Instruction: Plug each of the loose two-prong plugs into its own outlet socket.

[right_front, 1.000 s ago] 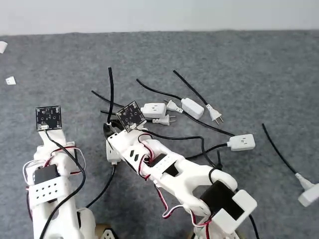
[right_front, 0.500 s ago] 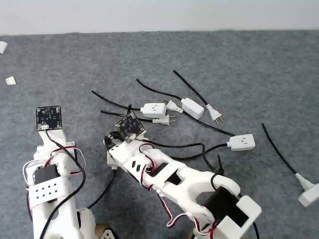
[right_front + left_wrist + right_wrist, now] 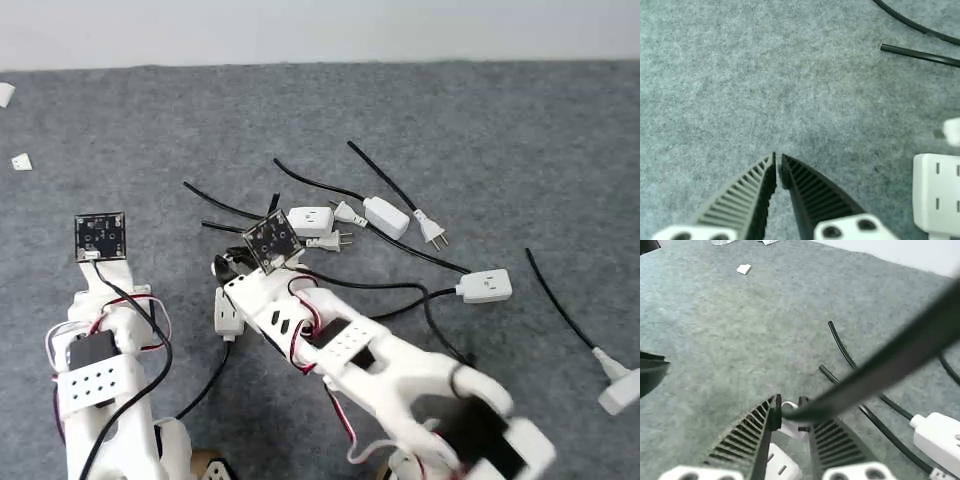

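Beside socket [image 3: 308,220], held plug [image 3: 791,426] seemingly nearer.

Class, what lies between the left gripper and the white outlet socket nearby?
Bare grey carpet separates the left gripper and the outlet socket, per the left wrist view.

Looking down on the grey carpet [image 3: 500,130], the right arm [image 3: 340,345] stretched diagonally toward the middle, with a black cord [image 3: 273,205] poking up past its wrist. A white socket [image 3: 310,220] lay just beyond, two-prong plug [image 3: 331,241] right beside it. A second socket [image 3: 485,286] sat farther right, and a third socket [image 3: 229,311] hugged the arm. The left arm [image 3: 100,340] sat at the lower left.
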Robot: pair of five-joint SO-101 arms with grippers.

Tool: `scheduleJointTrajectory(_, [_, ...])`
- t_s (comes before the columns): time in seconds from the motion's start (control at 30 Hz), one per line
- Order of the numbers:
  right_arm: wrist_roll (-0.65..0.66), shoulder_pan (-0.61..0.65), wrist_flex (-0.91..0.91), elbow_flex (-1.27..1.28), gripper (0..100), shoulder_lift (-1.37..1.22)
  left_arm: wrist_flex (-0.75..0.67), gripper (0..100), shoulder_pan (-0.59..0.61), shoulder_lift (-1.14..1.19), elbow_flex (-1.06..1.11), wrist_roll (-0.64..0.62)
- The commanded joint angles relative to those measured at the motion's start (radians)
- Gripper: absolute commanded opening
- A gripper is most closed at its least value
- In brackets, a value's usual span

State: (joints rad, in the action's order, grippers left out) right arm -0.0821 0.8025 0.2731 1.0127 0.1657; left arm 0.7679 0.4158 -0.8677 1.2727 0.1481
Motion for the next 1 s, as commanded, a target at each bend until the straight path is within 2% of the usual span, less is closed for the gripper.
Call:
scheduleJointTrajectory(0.0, [0.005,-0.007,-0.203,-0.006,0.8,0.191,-0.026,2,-0.002,0.005,-0.053,0.012])
scheduleJointTrajectory(0.2, [-0.13,-0.008,-0.38,-0.012,0.8,0.254,-0.026,2,-0.002,0.005,-0.053,0.014])
scheduleJointTrajectory(0.6, [-0.307,-0.008,-0.387,-0.087,0.8,0.131,-0.028,2,-0.002,0.005,-0.051,0.014])
scheduleJointTrajectory(0.97, [-0.308,-0.008,-0.318,-0.107,0.8,0.12,-0.028,2,-0.002,0.005,-0.051,0.015])
